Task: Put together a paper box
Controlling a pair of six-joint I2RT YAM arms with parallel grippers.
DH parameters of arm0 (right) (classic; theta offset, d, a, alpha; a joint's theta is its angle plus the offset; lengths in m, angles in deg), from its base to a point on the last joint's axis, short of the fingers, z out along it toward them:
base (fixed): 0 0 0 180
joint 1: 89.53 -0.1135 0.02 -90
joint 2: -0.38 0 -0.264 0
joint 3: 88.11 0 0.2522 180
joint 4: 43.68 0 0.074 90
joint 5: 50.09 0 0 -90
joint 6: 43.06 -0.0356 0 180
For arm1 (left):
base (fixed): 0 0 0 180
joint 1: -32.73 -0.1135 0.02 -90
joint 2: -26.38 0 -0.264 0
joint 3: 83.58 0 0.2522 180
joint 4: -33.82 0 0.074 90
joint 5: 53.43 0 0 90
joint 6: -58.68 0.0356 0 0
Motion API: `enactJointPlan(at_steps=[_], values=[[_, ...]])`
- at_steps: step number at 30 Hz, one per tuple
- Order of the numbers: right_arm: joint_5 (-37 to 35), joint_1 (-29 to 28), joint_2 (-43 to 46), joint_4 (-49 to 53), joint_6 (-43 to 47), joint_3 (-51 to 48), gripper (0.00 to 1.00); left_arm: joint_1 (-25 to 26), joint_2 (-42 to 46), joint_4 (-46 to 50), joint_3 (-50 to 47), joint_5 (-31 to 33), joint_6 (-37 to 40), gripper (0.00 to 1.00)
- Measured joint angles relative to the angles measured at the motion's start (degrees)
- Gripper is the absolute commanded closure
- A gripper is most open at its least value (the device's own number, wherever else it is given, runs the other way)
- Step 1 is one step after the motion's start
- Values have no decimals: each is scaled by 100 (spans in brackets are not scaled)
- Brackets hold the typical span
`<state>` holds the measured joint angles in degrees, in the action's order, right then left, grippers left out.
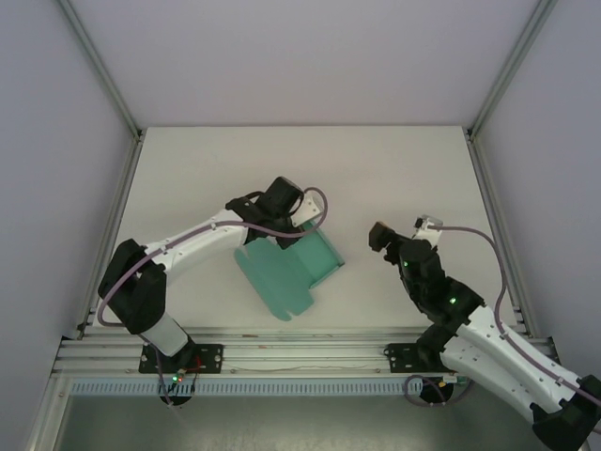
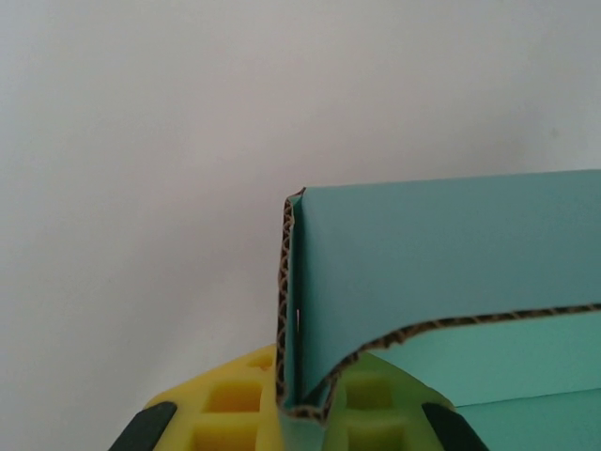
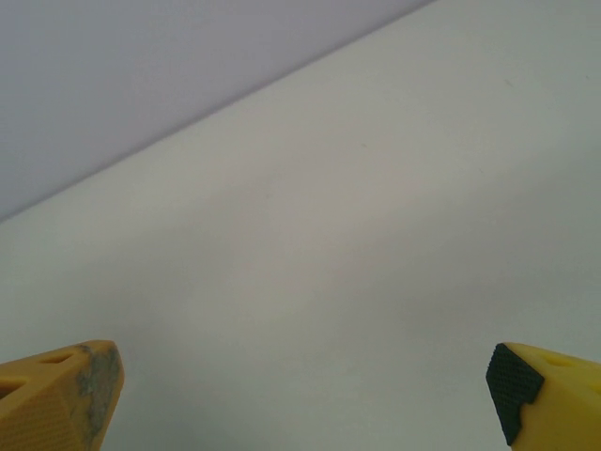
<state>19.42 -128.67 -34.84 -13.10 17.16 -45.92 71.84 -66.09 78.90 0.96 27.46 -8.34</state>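
Teal-green corrugated card is what the paper box (image 1: 286,272) is made of. In the overhead view it's lying partly folded on the white table (image 1: 207,178), sitting just off the table's middle toward 7 o'clock. One wall is standing up along its 2 o'clock side, while the rest is spreading flat toward 7 o'clock, with tabs poking out along the edge.

On the left wrist cam the box (image 2: 423,263) is filling the right half of the shot. You can see the brown wavy fluting running along the cut edge where a panel is folding up into a corner.

The left gripper (image 1: 299,228) is reaching in from 12 o'clock of the box and clamping down on that upright wall. In its own camera the left gripper (image 2: 300,418) is showing yellow fingers (image 2: 225,404) pinching the card on either side, so it's clenched on the box.

The right gripper (image 1: 404,228) is hanging out at 3 o'clock of the box, well apart from it and touching nothing. From its wrist cam the right gripper (image 3: 305,390) is spreading wide open, with one yellow tip in each bottom corner and bare table (image 3: 376,235) between them. A pale wall (image 3: 141,75) is showing at 11 o'clock.
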Motion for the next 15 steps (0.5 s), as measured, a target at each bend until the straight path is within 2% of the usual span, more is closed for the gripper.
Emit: enactJointPlan(at_steps=[5,15], values=[[37,37,-46,304,-48,-33,0,264,-748,470,490,625,367,100],[39,74,-46,332,-44,-87,0,501,-2435,400,1213,1904,527,100]])
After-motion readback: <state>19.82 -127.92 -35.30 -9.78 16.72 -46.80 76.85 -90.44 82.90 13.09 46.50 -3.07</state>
